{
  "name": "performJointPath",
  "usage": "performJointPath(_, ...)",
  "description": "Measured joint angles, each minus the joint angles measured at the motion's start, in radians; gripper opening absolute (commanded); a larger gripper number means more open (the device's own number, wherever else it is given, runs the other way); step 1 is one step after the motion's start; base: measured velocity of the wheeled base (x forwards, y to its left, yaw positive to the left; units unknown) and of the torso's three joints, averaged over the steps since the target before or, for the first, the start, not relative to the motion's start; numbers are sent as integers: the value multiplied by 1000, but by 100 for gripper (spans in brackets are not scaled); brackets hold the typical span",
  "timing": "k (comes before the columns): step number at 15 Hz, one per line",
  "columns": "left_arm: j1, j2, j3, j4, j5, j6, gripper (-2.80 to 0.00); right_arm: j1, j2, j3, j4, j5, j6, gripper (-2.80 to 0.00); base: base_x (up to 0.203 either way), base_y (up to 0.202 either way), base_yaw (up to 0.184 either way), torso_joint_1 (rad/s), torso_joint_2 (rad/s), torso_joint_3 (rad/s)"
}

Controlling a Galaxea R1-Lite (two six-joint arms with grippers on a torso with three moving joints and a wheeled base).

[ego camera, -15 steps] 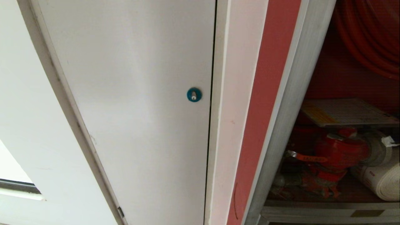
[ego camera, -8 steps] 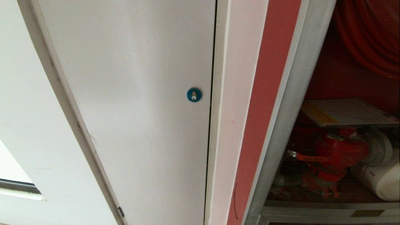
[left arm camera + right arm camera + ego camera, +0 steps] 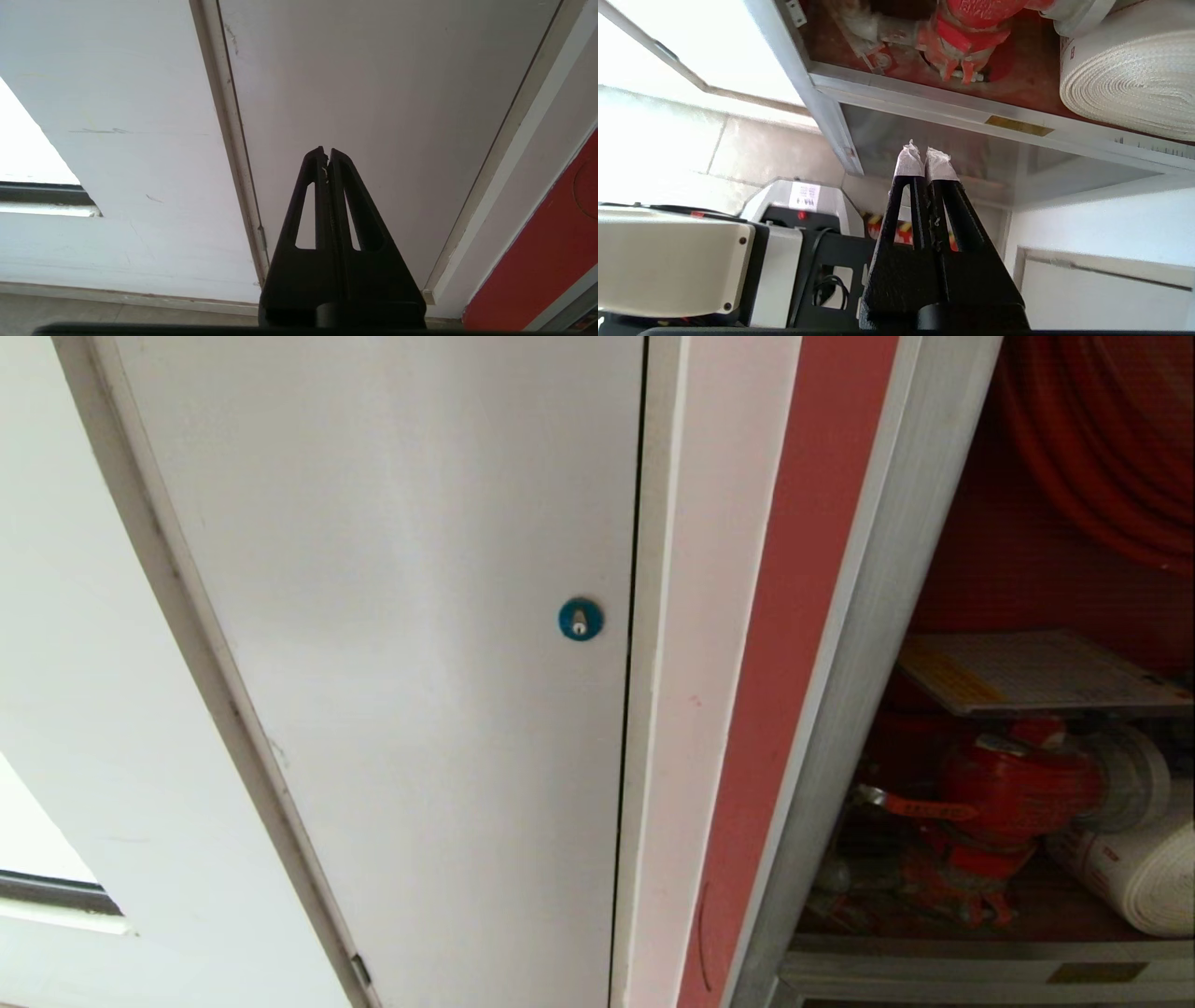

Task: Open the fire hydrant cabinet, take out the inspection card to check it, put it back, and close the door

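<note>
The fire hydrant cabinet (image 3: 859, 644) stands open at the right of the head view; its door is out of view. Inside, the inspection card (image 3: 1036, 670) lies flat on top of the red valve (image 3: 1013, 784), below the red hose reel (image 3: 1111, 448) and beside the white rolled hose (image 3: 1134, 873). My right gripper (image 3: 924, 156) is shut and empty, its taped tips low in front of the shorter dark glass panel (image 3: 887, 135), beneath the valve (image 3: 971, 18) and hose (image 3: 1129, 79). My left gripper (image 3: 326, 151) is shut, parked facing the white panel (image 3: 373, 93).
A plain white panel (image 3: 401, 616) with a blue round lock (image 3: 580, 619) fills the left of the head view. A gold label (image 3: 1018, 125) sits on the cabinet's lower rail. My own white and black base (image 3: 668, 261) is close below the right gripper.
A white taped fingertip that showed at the head view's right edge beside the valve has gone from that view. The card stays on the valve.
</note>
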Motion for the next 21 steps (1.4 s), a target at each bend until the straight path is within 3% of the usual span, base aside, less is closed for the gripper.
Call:
performJointPath(14,0,0,0,0,0,0,-280,-39,-587,312,-41,26,-29,-280,0,0,0,0,0,0)
performJointPath(18,0,0,0,-1,0,1,-280,-39,-747,596,-257,29,-100,-280,0,0,0,0,0,0)
performJointPath(21,0,0,0,0,0,0,-280,-39,-827,853,-608,2,-22,-280,0,0,0,0,0,0)
